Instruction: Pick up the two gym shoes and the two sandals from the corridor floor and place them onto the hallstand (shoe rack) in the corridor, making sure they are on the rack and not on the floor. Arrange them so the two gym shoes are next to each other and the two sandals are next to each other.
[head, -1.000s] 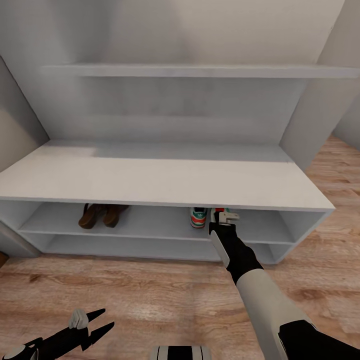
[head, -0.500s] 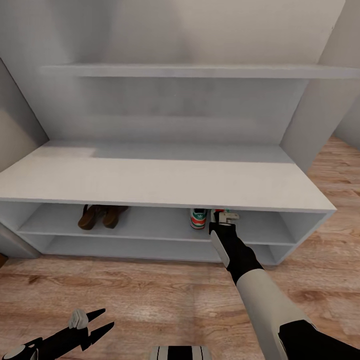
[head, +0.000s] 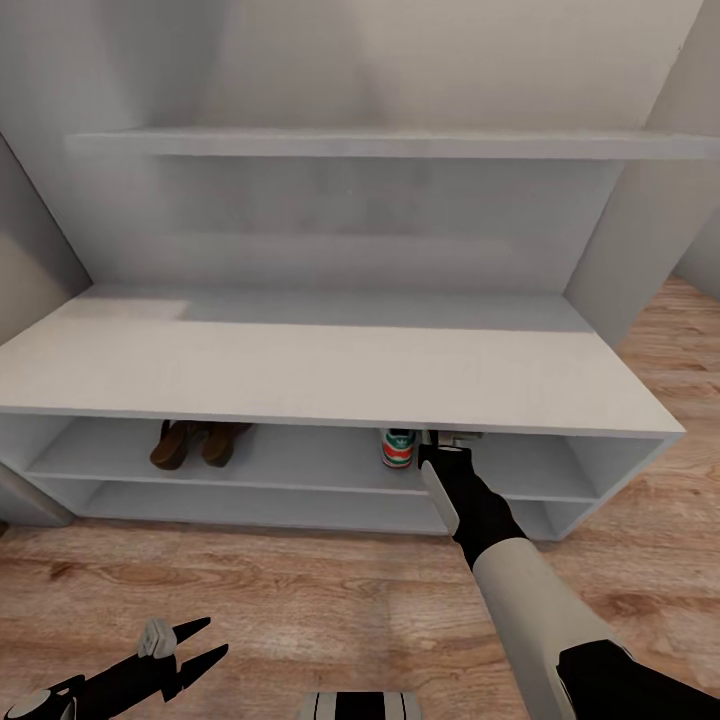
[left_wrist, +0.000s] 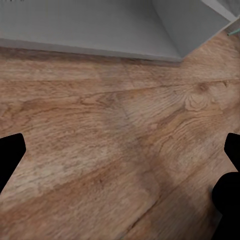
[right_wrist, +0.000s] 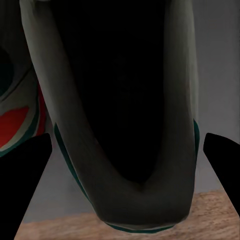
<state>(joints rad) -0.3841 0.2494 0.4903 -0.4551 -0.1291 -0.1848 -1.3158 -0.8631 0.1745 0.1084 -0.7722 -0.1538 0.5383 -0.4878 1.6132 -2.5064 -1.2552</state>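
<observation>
Gym shoe (head: 399, 447), heel outward, stands on the upper open shelf of the shoe rack (head: 330, 375) in the head view, right of centre under the bench top. The right gripper (head: 452, 437) reaches under the bench top just beside this shoe; its fingertips are hidden by the bench edge, so this view does not show whether it grips anything. The two sandals (head: 193, 443) sit together at the left of the same shelf. The left gripper (head: 200, 645) hangs low over the floor (head: 330, 590), fingers spread and empty. In the left wrist view, the dark fingertips (left_wrist: 10, 157) stand wide apart above the floor, with the rack's lower corner beyond. In the right wrist view, the second shoe's (right_wrist: 125, 110) dark opening lies between the spread fingertips (right_wrist: 27, 185); contact cannot be told.
</observation>
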